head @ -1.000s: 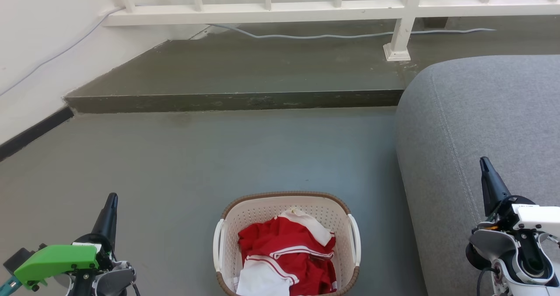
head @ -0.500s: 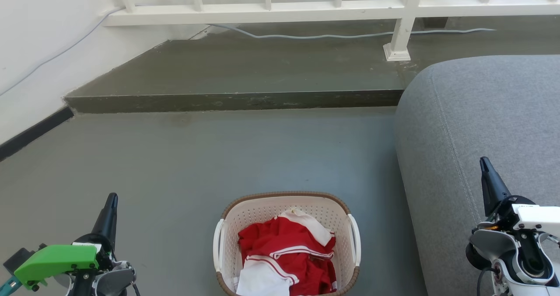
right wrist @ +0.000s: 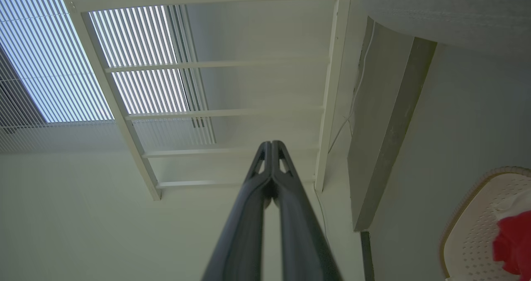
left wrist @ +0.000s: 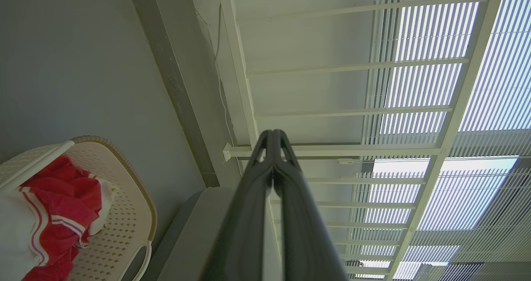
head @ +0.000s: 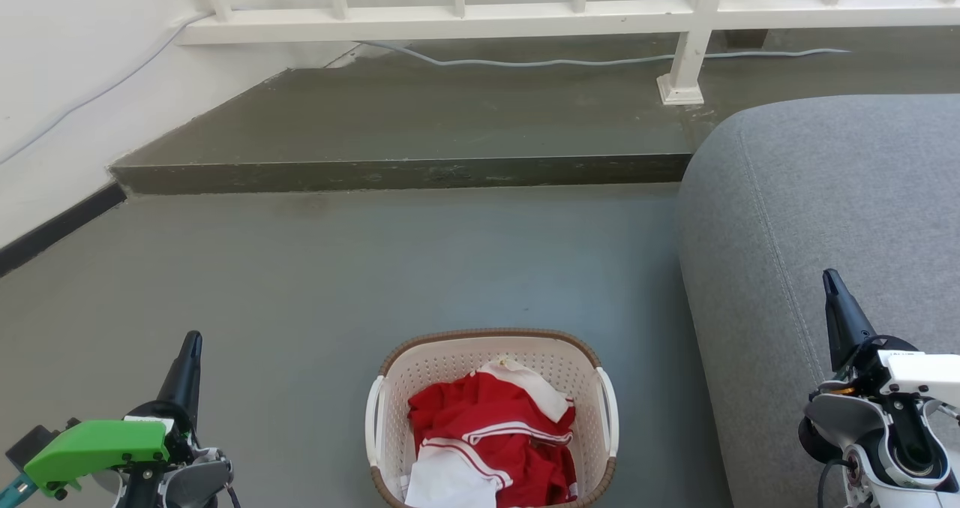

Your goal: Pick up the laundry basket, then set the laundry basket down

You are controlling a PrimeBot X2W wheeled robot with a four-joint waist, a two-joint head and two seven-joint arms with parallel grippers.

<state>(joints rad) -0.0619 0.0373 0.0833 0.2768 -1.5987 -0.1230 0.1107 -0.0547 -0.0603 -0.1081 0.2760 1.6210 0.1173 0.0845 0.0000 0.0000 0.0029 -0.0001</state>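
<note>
My left gripper (head: 193, 339), two long dark fingers ahead of a green plastic housing (head: 94, 444), hangs at the lower left. Its fingers are pressed together tip to tip on nothing, well apart from the load.

The cream-white perforated plastic laundry basket (head: 450, 365), with a brown woven-look rim, sits on the grey floor (head: 375, 268) between my arms. It holds crumpled red clothes with white trim (head: 487, 433), and its near end is cut off by the bottom of the head view.

My right gripper (head: 829, 277) is likewise closed and empty, in front of the grey fabric sofa (head: 825, 178), which stands just beside the basket's right white handle (head: 611, 414).

The risks I see:
- If I go down with the jaws shut, my fingertips would shove the light basket rather than catch its handles.
- The right arm has little room and could drag on the upholstery.
- Lifting one side sooner than the other would tilt the basket and spill the clothes.
</note>
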